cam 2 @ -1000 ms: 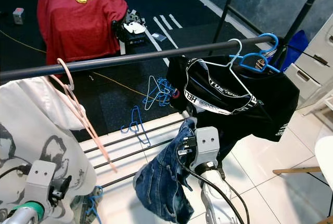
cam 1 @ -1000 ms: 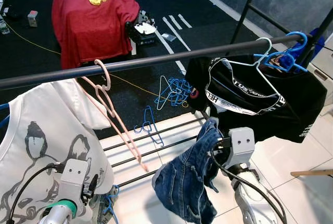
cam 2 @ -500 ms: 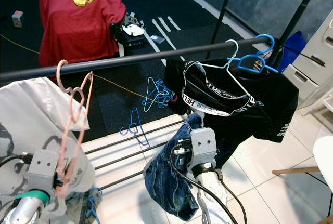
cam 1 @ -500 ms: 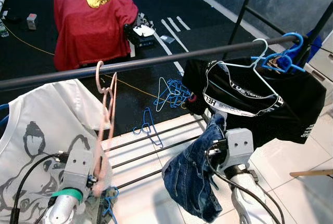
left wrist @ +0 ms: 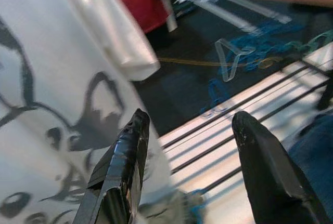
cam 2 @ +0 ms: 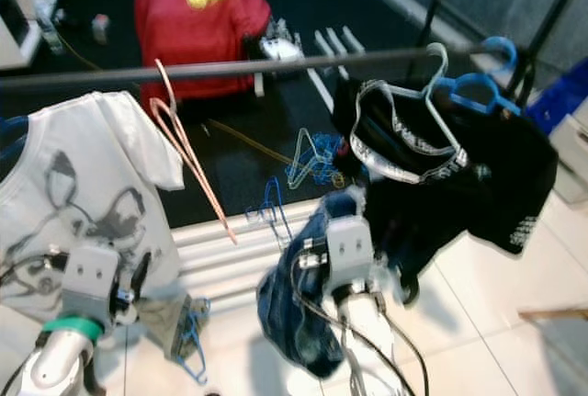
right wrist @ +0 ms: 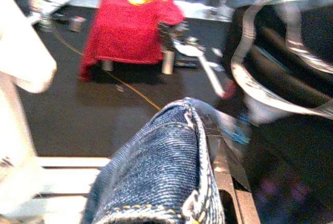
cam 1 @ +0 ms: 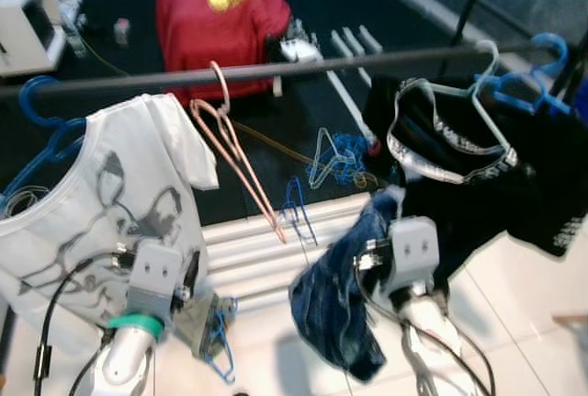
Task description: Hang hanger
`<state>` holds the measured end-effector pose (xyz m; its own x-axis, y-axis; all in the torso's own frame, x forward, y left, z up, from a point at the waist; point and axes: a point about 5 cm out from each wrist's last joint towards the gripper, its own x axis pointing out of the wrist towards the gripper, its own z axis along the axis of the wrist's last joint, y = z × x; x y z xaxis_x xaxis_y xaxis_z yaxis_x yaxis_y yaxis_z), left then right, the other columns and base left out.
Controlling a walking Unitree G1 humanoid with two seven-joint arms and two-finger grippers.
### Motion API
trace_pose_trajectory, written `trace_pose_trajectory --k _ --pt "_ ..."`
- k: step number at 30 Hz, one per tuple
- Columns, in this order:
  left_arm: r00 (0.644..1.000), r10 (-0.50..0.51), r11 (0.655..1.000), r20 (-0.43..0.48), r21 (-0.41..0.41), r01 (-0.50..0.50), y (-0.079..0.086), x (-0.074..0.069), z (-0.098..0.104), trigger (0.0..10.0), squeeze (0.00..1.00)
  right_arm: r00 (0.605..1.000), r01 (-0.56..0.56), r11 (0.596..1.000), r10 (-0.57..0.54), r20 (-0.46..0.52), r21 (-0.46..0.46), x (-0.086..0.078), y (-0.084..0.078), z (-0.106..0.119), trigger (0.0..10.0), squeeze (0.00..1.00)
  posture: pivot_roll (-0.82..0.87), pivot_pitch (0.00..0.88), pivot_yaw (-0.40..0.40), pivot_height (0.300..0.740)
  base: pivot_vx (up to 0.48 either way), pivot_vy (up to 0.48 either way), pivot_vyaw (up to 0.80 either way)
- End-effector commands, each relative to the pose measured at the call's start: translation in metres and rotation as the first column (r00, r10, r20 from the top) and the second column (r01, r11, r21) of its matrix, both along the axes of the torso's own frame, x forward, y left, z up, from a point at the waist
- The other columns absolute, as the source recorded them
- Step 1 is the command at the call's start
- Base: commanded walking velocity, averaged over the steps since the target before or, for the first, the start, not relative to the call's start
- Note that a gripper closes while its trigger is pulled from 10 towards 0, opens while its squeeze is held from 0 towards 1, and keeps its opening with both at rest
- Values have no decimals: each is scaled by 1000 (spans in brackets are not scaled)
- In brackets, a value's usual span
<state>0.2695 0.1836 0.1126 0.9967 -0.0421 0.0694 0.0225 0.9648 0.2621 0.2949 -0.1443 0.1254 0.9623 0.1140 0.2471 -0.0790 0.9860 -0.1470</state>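
Observation:
A pink hanger [cam 1: 250, 186] hangs by its hook on the dark rail [cam 1: 322, 63], slanting down to the right with nothing on it. Below and left of it, my left gripper [left wrist: 190, 117] is open and holds nothing, close beside a white printed T-shirt [cam 1: 101, 194] that hangs on a blue hanger. My right gripper [cam 1: 381, 231] sits low right of centre, shut on a blue denim garment [cam 1: 335, 299] that drapes down over its fingers. Behind it, a black shirt [cam 1: 496, 166] hangs on a white hanger.
A grey cloth and a blue hanger [cam 1: 213, 336] lie well below my left gripper. Several loose hangers [cam 1: 340, 152] lie on the dark floor. A low drying rack [cam 1: 257, 240] stands beneath the rail. A red-draped object [cam 1: 220, 10] is far back. Blue hangers [cam 1: 542, 74] sit at the rail's right end.
The camera has shifted and the picture is blurred. The pink hanger's lower end, which was down by my left gripper half a second ago, has swung off to the right.

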Motion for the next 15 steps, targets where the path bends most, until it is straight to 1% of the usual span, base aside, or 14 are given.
trace_pose_trajectory --k 1,10,14,15 --pt "999 12 1000 -46 11 -12 5 -5 -9 10000 0 1000 3 1000 -3 12 12 -2 2 0 10000 0 -81 131 25 740 -428 0 0" --pt "999 2 1000 -39 11 -1 3 -4 -5 10000 0 1000 9 1000 -10 8 14 1 2 1 10000 0 -79 133 30 740 -414 0 0" --pt "999 -1 1000 -38 11 2 2 -4 -5 10000 0 1000 10 1000 -10 7 15 1 2 1 10000 0 -78 133 30 740 0 0 0" --pt "999 -4 1000 -41 11 4 1 -4 -5 10000 0 1000 10 1000 -10 3 19 2 2 1 10000 0 -77 133 31 740 0 0 -800"
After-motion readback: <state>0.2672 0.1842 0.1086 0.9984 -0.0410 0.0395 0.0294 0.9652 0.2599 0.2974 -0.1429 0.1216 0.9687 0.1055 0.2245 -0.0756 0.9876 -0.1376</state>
